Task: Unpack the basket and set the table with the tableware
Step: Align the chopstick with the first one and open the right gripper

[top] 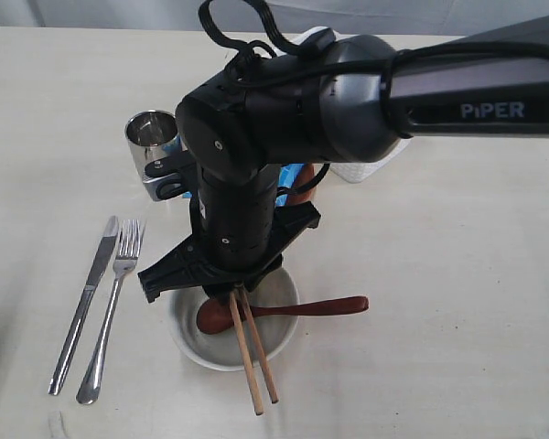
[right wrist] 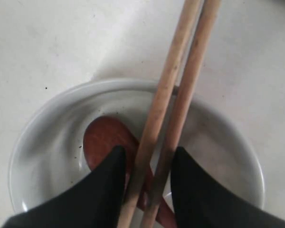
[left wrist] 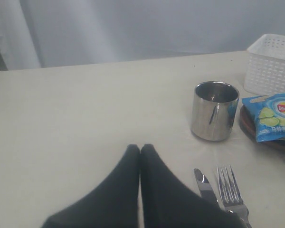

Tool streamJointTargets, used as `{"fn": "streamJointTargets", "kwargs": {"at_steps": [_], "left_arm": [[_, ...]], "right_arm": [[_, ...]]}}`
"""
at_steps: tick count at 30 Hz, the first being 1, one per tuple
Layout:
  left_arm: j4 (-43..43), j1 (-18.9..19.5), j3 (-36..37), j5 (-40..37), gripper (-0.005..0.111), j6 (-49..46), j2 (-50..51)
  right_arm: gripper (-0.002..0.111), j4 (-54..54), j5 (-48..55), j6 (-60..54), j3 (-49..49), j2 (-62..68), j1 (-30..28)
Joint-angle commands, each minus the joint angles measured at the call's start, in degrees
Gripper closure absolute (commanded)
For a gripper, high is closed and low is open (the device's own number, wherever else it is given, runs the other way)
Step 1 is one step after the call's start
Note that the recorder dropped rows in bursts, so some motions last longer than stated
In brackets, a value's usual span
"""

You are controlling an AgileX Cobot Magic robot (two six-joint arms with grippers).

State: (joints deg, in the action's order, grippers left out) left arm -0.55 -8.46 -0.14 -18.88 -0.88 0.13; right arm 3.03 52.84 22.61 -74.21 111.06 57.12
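My right gripper (top: pixel 233 294) points down over the white bowl (top: pixel 194 340) and is shut on the wooden chopsticks (top: pixel 254 366). The pair slants out over the rim toward the table (top: pixel 439 347). From the wrist, the chopsticks (right wrist: pixel 180 71) run between both fingers above the bowl (right wrist: pixel 47 156). The reddish-brown spoon (top: pixel 334 305) lies with its head in the bowl, as the wrist view of the spoon (right wrist: pixel 102 140) also shows. Knife (top: pixel 87 302) and fork (top: pixel 114 311) lie side by side on the left. The steel cup (top: pixel 153 137) stands behind them. My left gripper (left wrist: pixel 140 148) is shut and empty, well above the table.
The white basket (left wrist: pixel 270 64) stands at the back, largely hidden behind the right arm in the exterior view. A blue chip bag (left wrist: pixel 273 116) lies on the brown plate (left wrist: pixel 249 129) beside the cup (left wrist: pixel 213 111). Knife (left wrist: pixel 205 185) and fork (left wrist: pixel 230 187) lie well away from my left fingers.
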Motion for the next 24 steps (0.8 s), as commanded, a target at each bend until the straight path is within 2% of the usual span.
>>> {"fn": "streamJointTargets", "kwargs": {"at_steps": [1,15,21,24], "left_arm": [[0.13,-0.33,0.14,0.48,0.107,0.02,-0.13],[0.13,-0.33,0.14,0.48,0.107,0.02,-0.13],[0.13,-0.33,0.14,0.48,0.107,0.02,-0.13],[0.13,-0.33,0.14,0.48,0.107,0.02,-0.13]], "right_arm": [[0.077,-0.68,0.33,0.12,-0.31,0.03,0.0],[0.075,-0.78,-0.04,-1.16,-0.31,0.03,0.0],[0.048,-1.01,0.39,-1.16,-0.31,-0.29,0.0],[0.047,-3.03,1.24,-0.77,-0.31,-0.89,0.0]]}}
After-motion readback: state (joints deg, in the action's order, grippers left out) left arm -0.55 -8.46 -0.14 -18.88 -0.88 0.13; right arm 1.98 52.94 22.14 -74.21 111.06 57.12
